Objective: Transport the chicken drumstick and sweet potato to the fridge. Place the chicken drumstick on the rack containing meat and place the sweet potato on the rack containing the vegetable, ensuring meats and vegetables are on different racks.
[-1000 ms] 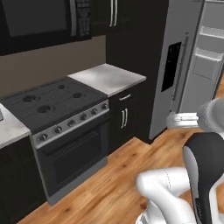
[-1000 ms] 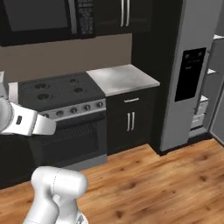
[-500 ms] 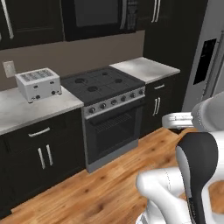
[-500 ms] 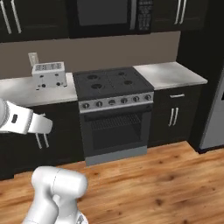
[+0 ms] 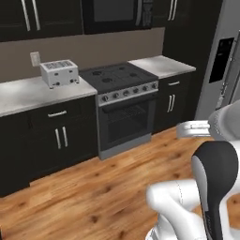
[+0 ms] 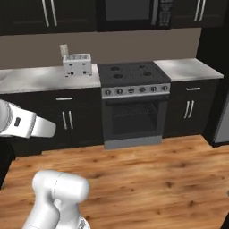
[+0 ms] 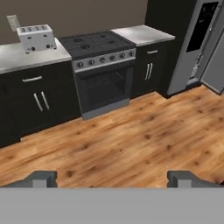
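Hand view: tall grey fridge (image 7: 196, 48), black dispenser panel, door ajar.

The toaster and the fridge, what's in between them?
In the hand view, the black stove sits between the toaster and the fridge, then a short grey counter beside the fridge.

You see the tall grey fridge (image 7: 199, 48) at the right, black dispenser panel on its door, one door ajar.
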